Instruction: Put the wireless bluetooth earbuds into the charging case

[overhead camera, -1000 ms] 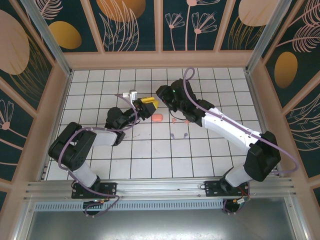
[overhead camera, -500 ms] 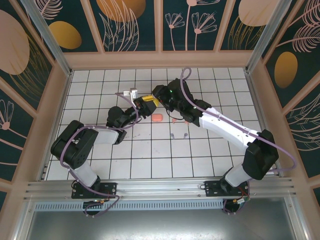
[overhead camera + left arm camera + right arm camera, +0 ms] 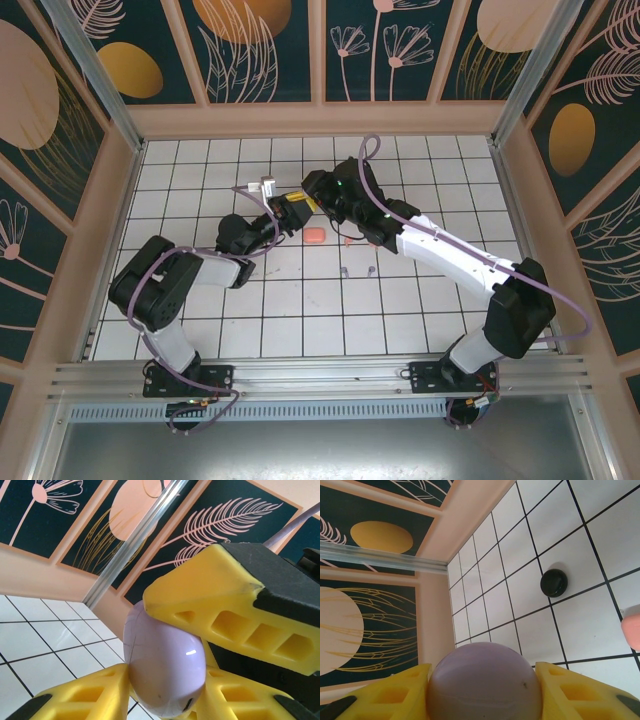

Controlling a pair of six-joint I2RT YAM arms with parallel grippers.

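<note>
**State.** Both arms hold the lilac case (image 3: pixel 165 675) clear of the tiles (image 3: pixel 300 300), toward the far middle of the floor. The left gripper (image 3: pixel 137 637) pinches it, one finger on each side. The right gripper (image 3: pixel 482 672) pinches it from both sides. No lid gap shows, so the case is judged closed. Two earbuds (image 3: pixel 345 270) lie on the tiles nearer than the grippers and slightly right, well apart from the case. A pink case (image 3: pixel 315 235) lies on the tiles just on the near side of the joined grippers.

**Hazards.**
1. Slip. The lilac case is glossy and rounded, and the fingers bear on curved faces. An uneven squeeze could squirt it out, and it would drop and roll.
2. Opposed pull. With two grips on one small body, any unmatched arm motion could twist it or drag it out of one pinch.
3. Lid blocked. A finger across the seam would hold the lid down. Where the seam runs cannot be told.
4. Finger clash. The fingers of both arms crowd round the case, and further closing may jam them.
5. Fall zone. A dropped case could strike the pink case or scatter the earbuds.
</note>
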